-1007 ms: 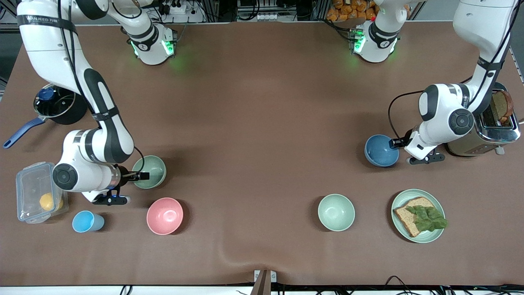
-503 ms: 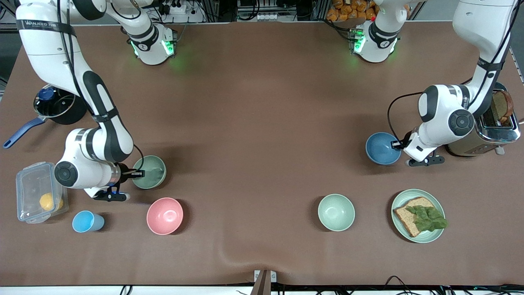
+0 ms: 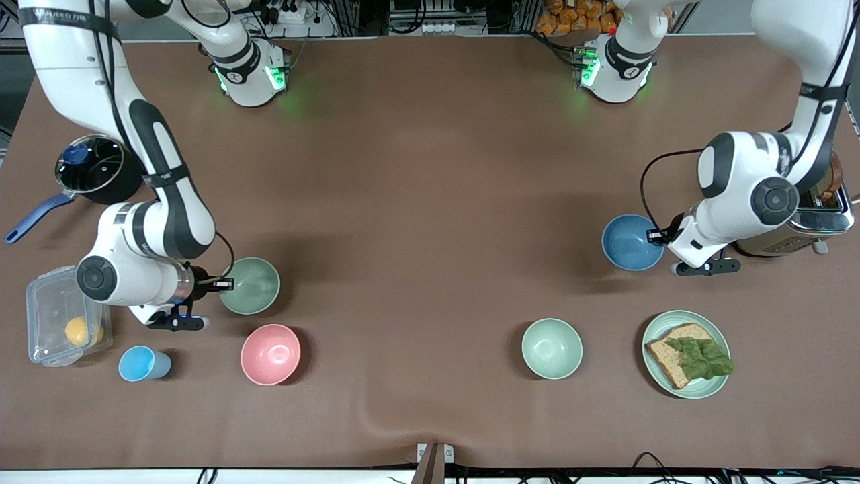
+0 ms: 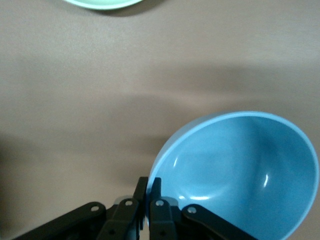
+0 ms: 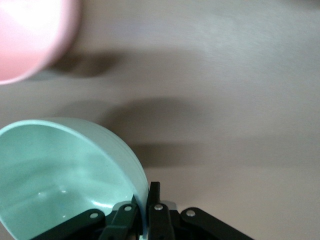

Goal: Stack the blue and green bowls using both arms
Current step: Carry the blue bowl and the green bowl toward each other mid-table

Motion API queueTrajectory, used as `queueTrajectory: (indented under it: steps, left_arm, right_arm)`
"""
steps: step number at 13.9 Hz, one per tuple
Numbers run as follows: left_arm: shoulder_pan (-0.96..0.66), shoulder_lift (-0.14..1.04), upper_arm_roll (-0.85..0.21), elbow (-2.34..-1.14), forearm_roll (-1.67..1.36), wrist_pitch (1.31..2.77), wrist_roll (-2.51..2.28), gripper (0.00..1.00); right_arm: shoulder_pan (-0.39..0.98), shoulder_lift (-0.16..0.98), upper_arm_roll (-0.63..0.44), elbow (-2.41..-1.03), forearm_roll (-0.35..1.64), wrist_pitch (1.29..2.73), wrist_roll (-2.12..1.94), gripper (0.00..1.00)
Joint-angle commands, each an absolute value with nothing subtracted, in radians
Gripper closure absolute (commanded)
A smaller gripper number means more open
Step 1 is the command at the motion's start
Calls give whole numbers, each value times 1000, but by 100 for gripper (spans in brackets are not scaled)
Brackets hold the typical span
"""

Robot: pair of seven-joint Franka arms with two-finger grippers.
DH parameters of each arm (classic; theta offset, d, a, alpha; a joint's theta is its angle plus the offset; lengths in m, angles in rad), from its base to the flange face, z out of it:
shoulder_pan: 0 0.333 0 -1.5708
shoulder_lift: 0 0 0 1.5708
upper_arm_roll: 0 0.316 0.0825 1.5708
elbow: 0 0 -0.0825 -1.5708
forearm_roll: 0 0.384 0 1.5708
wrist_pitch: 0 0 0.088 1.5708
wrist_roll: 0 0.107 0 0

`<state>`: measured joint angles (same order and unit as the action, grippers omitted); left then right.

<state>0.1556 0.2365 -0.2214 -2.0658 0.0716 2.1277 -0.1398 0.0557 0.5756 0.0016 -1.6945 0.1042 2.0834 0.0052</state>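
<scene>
The blue bowl point(image 3: 630, 242) is toward the left arm's end of the table, beside the toaster. My left gripper point(image 3: 655, 236) is shut on its rim and holds it tilted, a little above the table. In the left wrist view the fingers pinch the rim of the blue bowl point(image 4: 240, 175) at my left gripper point(image 4: 149, 186). The sage-green bowl point(image 3: 251, 286) is toward the right arm's end. My right gripper point(image 3: 226, 284) is shut on its rim and holds it slightly raised. The right wrist view shows the green bowl point(image 5: 60, 170) pinched in my right gripper point(image 5: 147, 192).
A pink bowl point(image 3: 271, 354) lies just nearer the camera than the green bowl. A pale mint bowl point(image 3: 551, 348) and a plate with bread and lettuce point(image 3: 686, 353) lie nearer than the blue bowl. A light-blue cup point(image 3: 143, 363), clear container point(image 3: 64, 325), pot point(image 3: 91, 171) and toaster point(image 3: 816, 208) stand at the table's ends.
Both grippers have come up a little with their bowls: each bowl looks larger and its shadow has spread. The green bowl shifted slightly toward the table's middle.
</scene>
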Motion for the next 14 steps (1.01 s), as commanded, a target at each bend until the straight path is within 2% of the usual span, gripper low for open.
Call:
queueTrajectory:
  steps: [1,5,7,10,14]
  left_arm:
    - [160,199,-288,-1973,74,1979,-153,100]
    - [160,204,-417,-1876,74,1899,-283,100]
    - [160,207,-475,-1871,69,1898,-343,100]
    - [144,238,-535,-1859,25,1901,-423,100]
    - [45,302,-540,-1847,-5,1976,-535,100]
  right_arm:
    - [154,486,-2,-1710,123,2052,55,100]
    - [397,500,-2,-1674,129,2124,406,100]
    - [461,526,-2,-1675,187,2166,469,100]
    - [544,560,-3,-1680,398,2193,508,100]
    - [606,607,-3,-1683,434,2230,595,100]
